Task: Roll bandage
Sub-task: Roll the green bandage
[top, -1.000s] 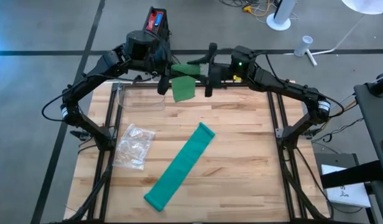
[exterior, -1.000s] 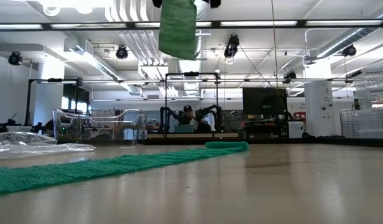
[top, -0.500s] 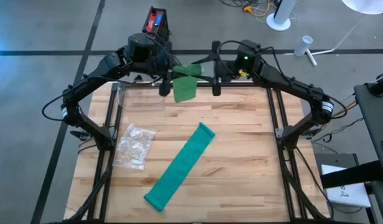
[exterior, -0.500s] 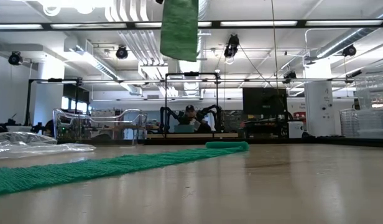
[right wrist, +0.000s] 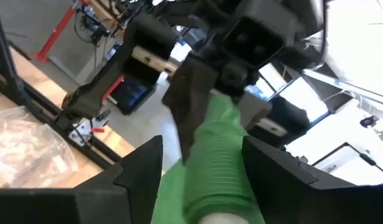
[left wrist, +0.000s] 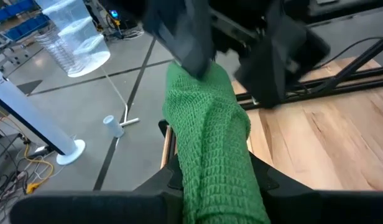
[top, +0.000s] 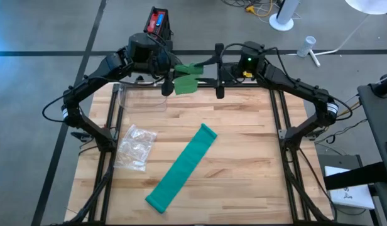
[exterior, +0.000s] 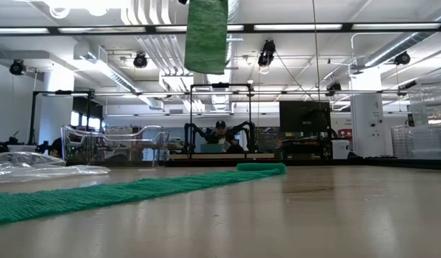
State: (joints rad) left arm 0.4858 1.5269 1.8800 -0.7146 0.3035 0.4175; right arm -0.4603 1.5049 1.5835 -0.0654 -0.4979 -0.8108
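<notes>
A green knit bandage [top: 186, 85] hangs high above the table's far edge between my two grippers; the low view shows it as a hanging flap [exterior: 206, 36]. My left gripper [left wrist: 213, 177] is shut on one end of it. My right gripper [right wrist: 204, 158] faces it from the right, its fingers spread wide on either side of the bandage's other end [right wrist: 216, 149]. A second green bandage [top: 181, 168] lies unrolled, flat and slanting on the table's middle. My left gripper pinches the bunched bandage [left wrist: 210, 155] between its two fingers, which come nearly level from the table's left. The bandage is lifted clear and reaches on toward the other gripper, with a flap hanging down. My right gripper: I cannot tell whether its spread fingers [left wrist: 188, 43] touch the bandage's end.
A crumpled clear plastic bag [top: 137, 147] lies at the table's left. A clear plastic box [top: 143, 97] stands at the far left, under my left arm. Dark frame rails [top: 278, 125] run along both sides of the wooden top.
My right gripper has swung a little toward the table's right edge, away from my left gripper. Seen from above, the bandage's hanging flap now looks shorter than before; my left gripper has kept its hold.
</notes>
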